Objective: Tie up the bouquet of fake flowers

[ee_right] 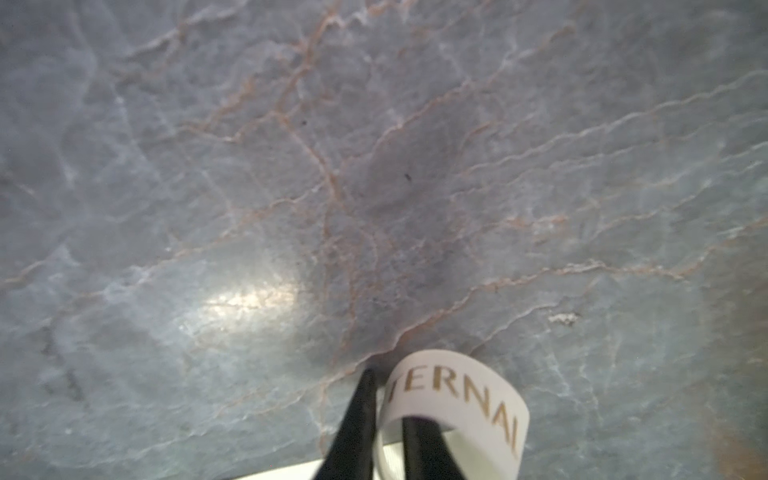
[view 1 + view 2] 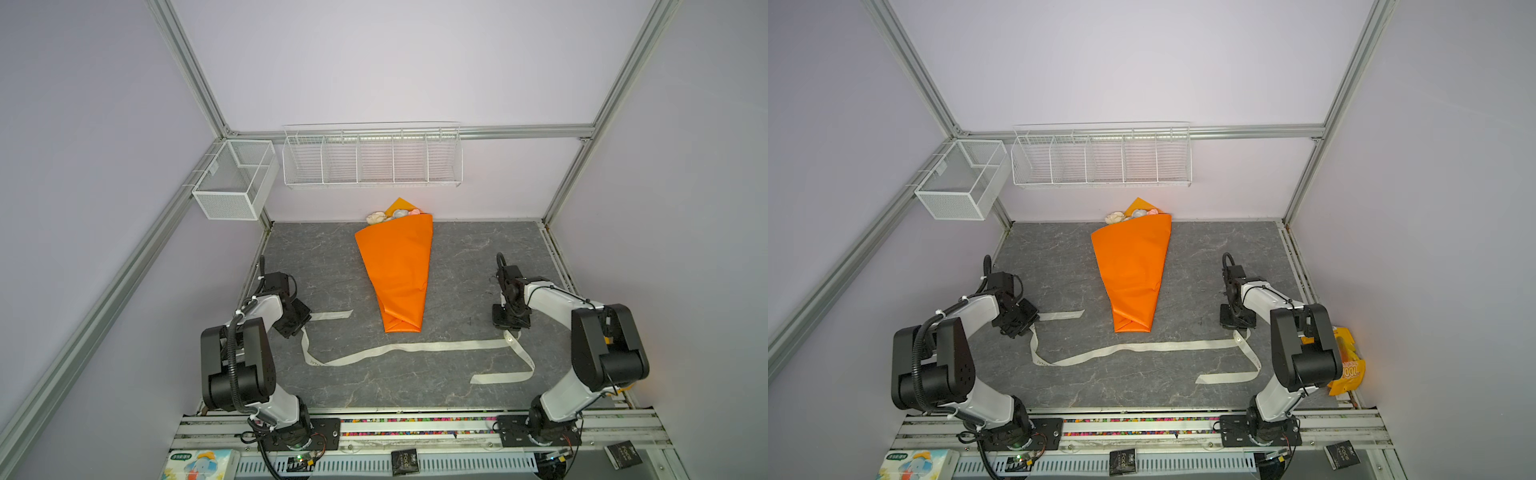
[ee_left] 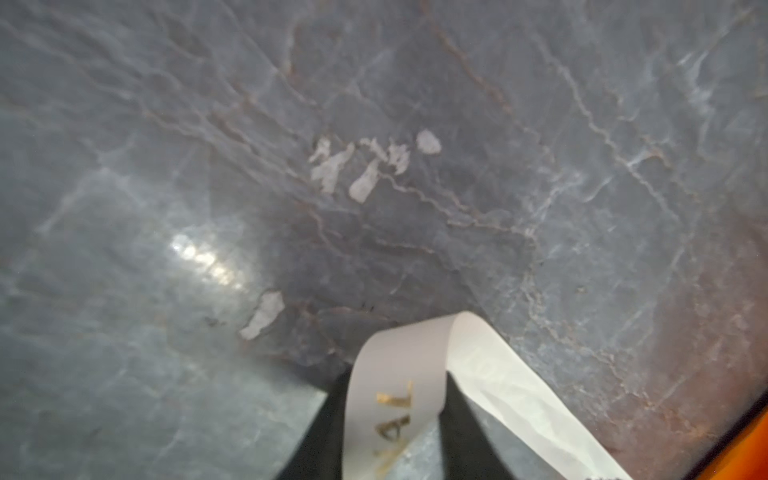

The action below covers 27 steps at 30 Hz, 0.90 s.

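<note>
pinching the long cream lettered fabric ribbon (image 2: pixel 415 346) in left gripper (image 3: pixel 395 399) and right gripper (image 1: pixel 388 399), risks slipping free if jerked toward the pink-and-cream bouquet of fake flowers (image 2: pixel 376 217).

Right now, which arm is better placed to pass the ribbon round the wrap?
Left, narrowly. Both grip the ribbon, but the left gripper holds a short free end lying toward the wrap; the right gripper trails a long tail.
</note>
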{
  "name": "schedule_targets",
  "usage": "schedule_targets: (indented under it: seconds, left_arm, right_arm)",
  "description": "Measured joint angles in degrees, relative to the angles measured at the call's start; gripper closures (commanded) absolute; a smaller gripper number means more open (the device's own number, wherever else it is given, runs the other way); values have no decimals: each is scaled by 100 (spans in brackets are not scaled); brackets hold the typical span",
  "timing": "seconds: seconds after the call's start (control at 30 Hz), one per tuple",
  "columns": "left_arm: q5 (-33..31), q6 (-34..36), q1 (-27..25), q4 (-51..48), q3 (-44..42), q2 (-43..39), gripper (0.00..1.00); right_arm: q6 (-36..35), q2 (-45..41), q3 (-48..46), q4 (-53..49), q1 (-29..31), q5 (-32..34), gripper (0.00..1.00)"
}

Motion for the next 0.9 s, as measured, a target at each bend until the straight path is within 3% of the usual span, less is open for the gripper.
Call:
schedule_targets:
  seconds: [0.07,0.23,0.4,0.6,0.7,0.9]
  left_arm:
    - [68,52,-4,24,-2,22,100]
    - [90,116,-7,-144,87,17,100]
    - [-81,131,280,-428,470,-378,100]
    - [-4,125,1646,-538,859,-758,100]
    - [175,118,1797,-656,850,-745,100]
    - [874,17,1803,-374,229,-745,100]
  right_arm:
    - [-22,-116,66,-72,-13,15,93]
    - [-55,-809,697,-352,-162,13,92]
    - [-205,-1241,1506,-581,-883,103,93]
    - [-817,-957,2225,-1097,-1541,350,90]
    - [-1095,-481,2702,-1419,-1493,798,89]
    - [-1436,-46,2809,-1416,-1480,1257,89]
